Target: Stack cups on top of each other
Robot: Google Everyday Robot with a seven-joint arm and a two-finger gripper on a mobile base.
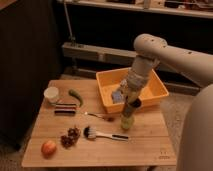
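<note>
Nearest, by the front left corner of the light wooden slatted table (pixel 142 151): a round red-orange apple (pixel 48 148). Just right of it, a bunch of dark red grapes (pixel 70 137), then a black-headed dish brush with a white handle (pixel 102 134), lying flat with the handle toward the right edge.

Farther back, right of the middle, a small pale lime green plastic tumbler (pixel 127 121), standing upright on the table, long axis vertical, mouth up, just in front of the bin. Directly above its mouth, the gripper (pixel 131 106), pointing down at a slant, fingers pressed tight together; dark at the tip and close over the tumbler's rim, though impossible to tell whether dark cup or finger parts.

Left of the tumbler, a thin metal utensil with a red tip (pixel 97 116). Toward the left edge, a flat dark rectangular object (pixel 65 109); behind it a curved green pepper (pixel 76 96) and a white round container (pixel 51 94) near the back left corner.

At the back right corner, a yellow-orange plastic bin (pixel 156 93) holding a bluish object (pixel 117 96).
</note>
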